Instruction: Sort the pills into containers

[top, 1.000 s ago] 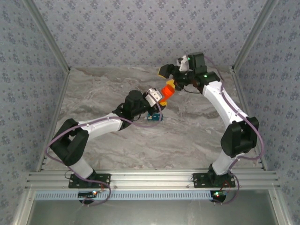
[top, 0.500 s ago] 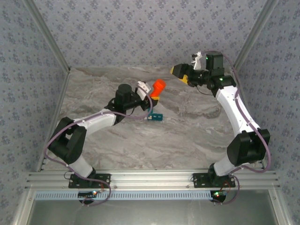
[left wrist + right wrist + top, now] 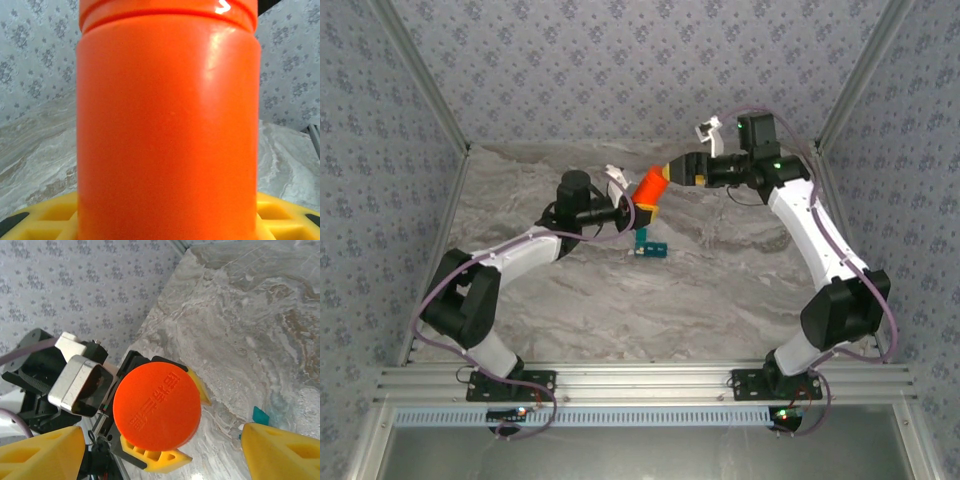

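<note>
My left gripper [image 3: 645, 205] is shut on the body of an orange bottle [image 3: 648, 187] and holds it tilted above the table. The bottle's side [image 3: 167, 125] stands between the left gripper's yellow fingers [image 3: 40, 220]. My right gripper [image 3: 673, 170] is open and faces the bottle's round orange cap [image 3: 156, 412]. Its yellow fingers [image 3: 45, 455] stand wide to either side of the cap and do not touch it. The teal containers [image 3: 650, 247] lie on the marble table below the bottle, and a corner of them [image 3: 260, 416] shows beside the right finger. The pills are hidden.
The marble table [image 3: 720, 290] is walled with patterned panels on three sides. The left arm's camera housing [image 3: 80, 382] sits close behind the bottle. The aluminium rail [image 3: 640, 380] with both arm bases runs along the near edge.
The left arm has drawn the bottle back to the left. The right gripper pulled away to the right, then came back to the cap end with its jaws slightly narrower.
</note>
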Controlling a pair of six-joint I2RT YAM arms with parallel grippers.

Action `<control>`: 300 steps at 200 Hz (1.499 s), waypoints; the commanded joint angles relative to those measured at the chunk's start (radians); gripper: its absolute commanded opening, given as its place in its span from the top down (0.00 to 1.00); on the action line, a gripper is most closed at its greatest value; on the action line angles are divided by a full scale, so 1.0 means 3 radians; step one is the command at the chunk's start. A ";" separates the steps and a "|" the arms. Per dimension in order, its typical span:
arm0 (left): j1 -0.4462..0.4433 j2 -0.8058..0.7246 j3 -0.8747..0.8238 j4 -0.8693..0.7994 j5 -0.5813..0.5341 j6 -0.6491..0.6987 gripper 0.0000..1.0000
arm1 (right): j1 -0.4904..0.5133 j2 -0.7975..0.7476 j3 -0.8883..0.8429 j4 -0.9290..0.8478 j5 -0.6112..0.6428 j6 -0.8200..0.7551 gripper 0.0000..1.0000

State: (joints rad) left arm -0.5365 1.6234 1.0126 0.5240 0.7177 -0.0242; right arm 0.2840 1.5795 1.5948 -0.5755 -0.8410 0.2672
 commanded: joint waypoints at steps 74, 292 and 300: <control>0.0016 0.0023 0.0138 0.0102 0.0236 -0.0119 1.00 | 0.0132 0.0196 0.0262 -0.0254 0.0042 -0.0198 0.21; -0.0358 -0.0198 0.0095 -0.0164 -0.0723 0.0547 1.00 | 0.0342 0.0372 -0.0051 0.0135 0.0562 0.0756 0.62; -0.0441 -0.0228 0.0065 -0.0144 -0.0865 0.0676 1.00 | 0.0353 0.0377 -0.0122 0.0233 0.0600 0.0902 0.62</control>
State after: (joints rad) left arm -0.5728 1.6329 1.0225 0.4282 0.5747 0.0254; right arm 0.3496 1.6543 1.6154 -0.5709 -0.7101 0.3977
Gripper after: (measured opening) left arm 0.514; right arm 0.452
